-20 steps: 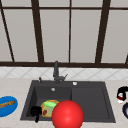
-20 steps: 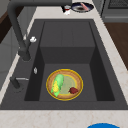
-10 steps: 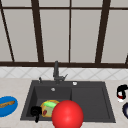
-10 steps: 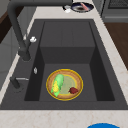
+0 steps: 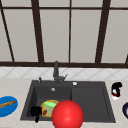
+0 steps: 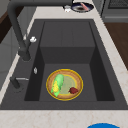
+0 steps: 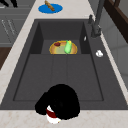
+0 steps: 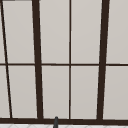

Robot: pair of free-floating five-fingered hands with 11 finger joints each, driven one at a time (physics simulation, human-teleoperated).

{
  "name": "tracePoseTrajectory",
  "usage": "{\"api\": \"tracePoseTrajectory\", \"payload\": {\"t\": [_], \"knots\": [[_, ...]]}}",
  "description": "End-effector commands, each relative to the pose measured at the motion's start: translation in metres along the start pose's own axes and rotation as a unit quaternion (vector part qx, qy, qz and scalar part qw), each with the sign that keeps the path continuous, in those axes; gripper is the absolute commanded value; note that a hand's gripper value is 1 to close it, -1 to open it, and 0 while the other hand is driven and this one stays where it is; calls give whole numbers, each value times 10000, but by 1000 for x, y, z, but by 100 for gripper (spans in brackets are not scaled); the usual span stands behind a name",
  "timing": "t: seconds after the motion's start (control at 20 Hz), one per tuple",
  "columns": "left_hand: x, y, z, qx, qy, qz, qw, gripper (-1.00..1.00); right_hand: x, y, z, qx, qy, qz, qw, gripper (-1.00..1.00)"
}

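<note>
Only my right hand has shifted a little since half a second ago: my left hand still hangs over the near left corner of the sink, and my right hand sits on the counter just past the sink's right rim. The yellow plate lies where it was on the floor of the deeper left basin, with the green corn cob and a small dark red piece on it, the two apart from each other. A big red ball stands in front of the sink in the front view and covers the right part of the plate; it is cut by the lower edge. I cannot tell whether my left hand touches the plate or just hovers beside its left rim; its fingers look curled downward with nothing between them. My right hand is bent round a small white and red thing, best seen from the right side, where the hand hides most of it, so I cannot name it. At the far left a blue plate carries a brown stick-like piece. The dark tap rises behind the sink, below the window.
</note>
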Motion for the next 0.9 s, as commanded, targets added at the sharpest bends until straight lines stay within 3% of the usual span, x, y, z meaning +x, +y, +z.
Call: {"api": "tracePoseTrajectory", "payload": {"t": [0.0,0.4,0.75,0.85], "knots": [[0,0,0,0,0,0,10000,0,27,-7,3,-127,63,-95,9999,100],[0,0,0,0,0,0,10000,0,85,-14,-4,-64,103,-58,9999,100],[0,0,0,0,0,0,10000,0,111,-28,-24,-77,329,-297,9990,100],[0,0,0,0,0,0,10000,0,120,-32,-30,-78,248,-319,9992,100]]}}
